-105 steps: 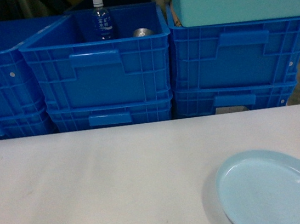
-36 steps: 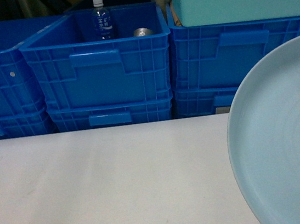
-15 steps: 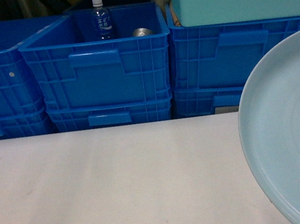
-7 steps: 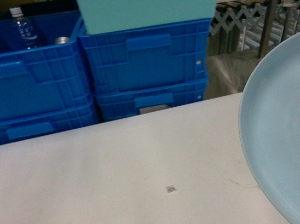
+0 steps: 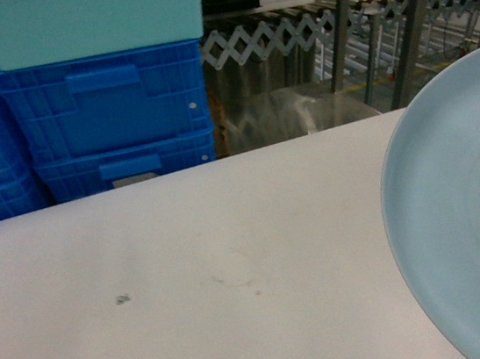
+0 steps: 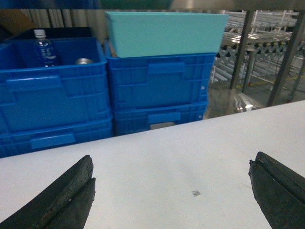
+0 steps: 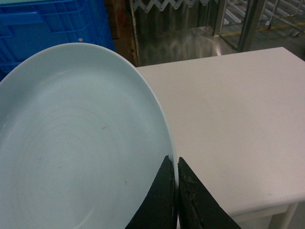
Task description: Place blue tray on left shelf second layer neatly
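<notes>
The right gripper (image 7: 174,191) is pinching the rim of the tray (image 7: 76,143) between closed fingers, holding it clear of the table (image 5: 189,266); in the head view the tray (image 5: 467,220) is filling the near right corner, tilted up toward the camera. The left gripper (image 6: 171,191) is hanging just above the table with its fingers (image 6: 66,195) spread wide, holding nothing.

The tray is looking light and stiff, a thin smooth plastic disc with a low rim. A single pinch at the edge is probably enough to carry it, but the smooth surface may be letting it pivot or slip in the pads (a wide disc held at one point is acting as a lever). Gripping deeper over the rim, or keeping it closer to level, would likely be steadier. It does not look fragile.

Blue crates (image 5: 108,117) are standing stacked at the far left behind the table, with a teal box (image 5: 86,18) on top; the left wrist view is also showing a bottle (image 6: 45,47) in a further crate. At the far right, steel uprights and bars of a rack (image 5: 412,6) are showing beyond the table edge; which tier is the second I cannot tell. The uprights look to be the likeliest things for the wide tray to clip on the way in.
</notes>
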Controlling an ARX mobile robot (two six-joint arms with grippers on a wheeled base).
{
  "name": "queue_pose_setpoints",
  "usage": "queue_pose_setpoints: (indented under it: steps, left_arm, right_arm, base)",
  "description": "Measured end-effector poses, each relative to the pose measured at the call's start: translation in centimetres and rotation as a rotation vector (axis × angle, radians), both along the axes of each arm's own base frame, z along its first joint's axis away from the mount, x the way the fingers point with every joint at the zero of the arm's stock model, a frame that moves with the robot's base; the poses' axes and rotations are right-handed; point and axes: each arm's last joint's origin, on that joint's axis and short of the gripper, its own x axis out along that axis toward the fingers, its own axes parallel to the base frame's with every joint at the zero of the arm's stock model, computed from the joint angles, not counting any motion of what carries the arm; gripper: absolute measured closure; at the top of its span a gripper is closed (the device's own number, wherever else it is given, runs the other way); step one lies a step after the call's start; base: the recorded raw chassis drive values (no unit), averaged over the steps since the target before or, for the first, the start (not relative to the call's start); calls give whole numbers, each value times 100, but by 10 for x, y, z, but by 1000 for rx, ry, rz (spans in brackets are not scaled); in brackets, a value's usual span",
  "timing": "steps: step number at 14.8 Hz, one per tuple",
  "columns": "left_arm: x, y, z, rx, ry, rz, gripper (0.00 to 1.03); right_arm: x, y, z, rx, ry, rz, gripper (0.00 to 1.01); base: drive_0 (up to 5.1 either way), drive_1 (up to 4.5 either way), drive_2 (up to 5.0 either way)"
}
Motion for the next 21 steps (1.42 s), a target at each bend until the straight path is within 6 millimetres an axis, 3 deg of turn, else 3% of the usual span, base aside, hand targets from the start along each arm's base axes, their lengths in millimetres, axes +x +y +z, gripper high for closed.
queue_pose_setpoints:
  steps: [21]
  left_arm:
    - [0,0,0,0,0,0,5]
  right_arm:
    - [0,0,0,0,3,-2,99]
  base:
    - [307,-522,-260]
